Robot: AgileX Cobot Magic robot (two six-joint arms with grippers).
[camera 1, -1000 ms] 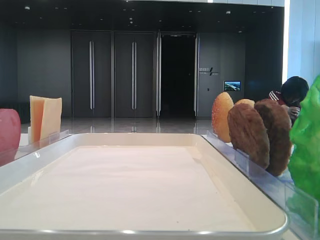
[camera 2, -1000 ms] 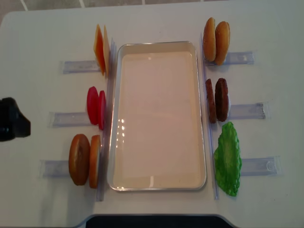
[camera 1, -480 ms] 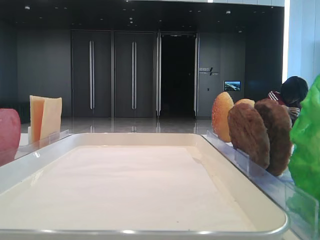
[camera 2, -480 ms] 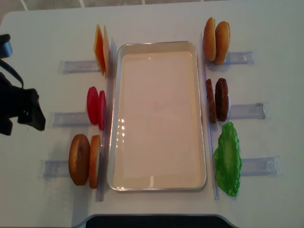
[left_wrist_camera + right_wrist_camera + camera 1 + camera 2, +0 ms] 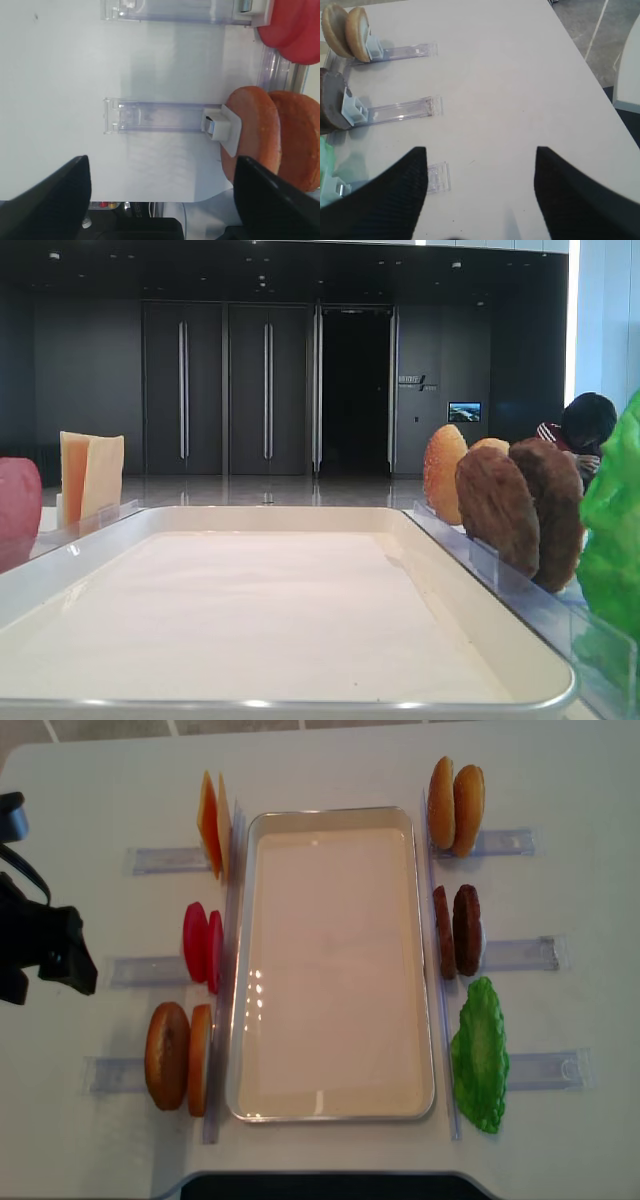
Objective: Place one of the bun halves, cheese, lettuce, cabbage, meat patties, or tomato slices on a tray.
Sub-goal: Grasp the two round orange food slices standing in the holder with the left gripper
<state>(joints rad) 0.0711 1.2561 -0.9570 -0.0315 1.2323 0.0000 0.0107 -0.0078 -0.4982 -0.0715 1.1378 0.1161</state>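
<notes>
Nothing lay on the tray (image 5: 333, 965) yet; its white floor was bare in both overhead and low views. Around it the food stood upright in clear holders (image 5: 495, 842): cheese (image 5: 212, 837), tomato slices (image 5: 202, 946) and a pair of bun halves (image 5: 178, 1057) along the left side, another pair of buns (image 5: 455, 806), the meat patties (image 5: 457, 930) and the lettuce (image 5: 479, 1054) along the right.

The left gripper (image 5: 160, 200) hovered over the table (image 5: 570, 780) well left of the tomato slices and the near buns, its jaws spread wide and holding nothing. The right gripper (image 5: 480, 195) also stood wide apart and unloaded, over bare table to the right of the patty and lettuce holders.

My judgement is that the work was at its first step, the approach to pick an item. Since the left wrist view looked straight at the near bun pair, the next move probably called for travelling toward one bun half, straddling its edge, closing, lifting it out of its holder, then carrying it over the tray.
</notes>
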